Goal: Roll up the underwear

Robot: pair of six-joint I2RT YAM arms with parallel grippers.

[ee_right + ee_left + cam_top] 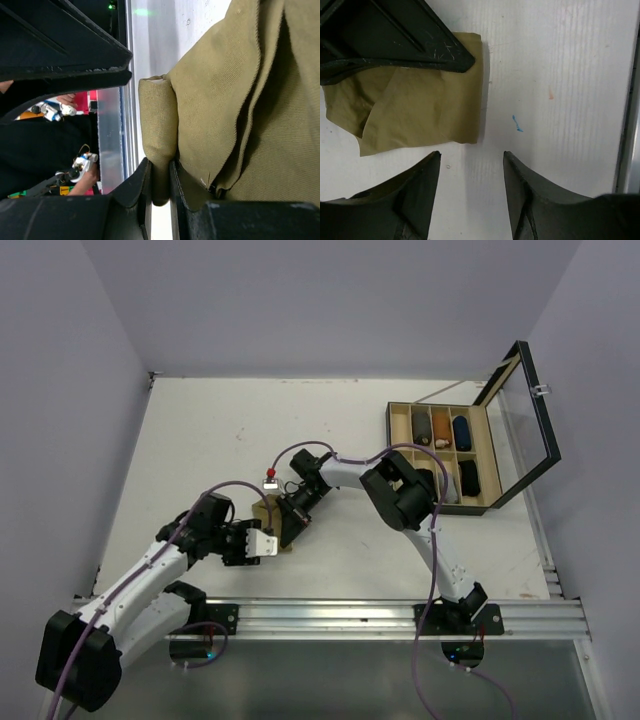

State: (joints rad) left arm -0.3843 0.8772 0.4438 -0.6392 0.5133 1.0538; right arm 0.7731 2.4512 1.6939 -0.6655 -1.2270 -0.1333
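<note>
Right gripper [159, 172] is pinched tight on a folded edge of the olive-tan underwear [240, 100], which lies rumpled on the white table [560, 75], toward its near side between the two arms. Left gripper [471, 160] hovers just beside the cloth, jaws apart with only bare table between them. The cloth sits just ahead of one fingertip, off to the side of the gap.

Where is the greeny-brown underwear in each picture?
Top view: the olive-tan underwear is left of centre, under the right gripper.
Left wrist: upper left.
Right wrist: fills the right side.
Shared landmark: the black right gripper, pinching its fold.
</note>
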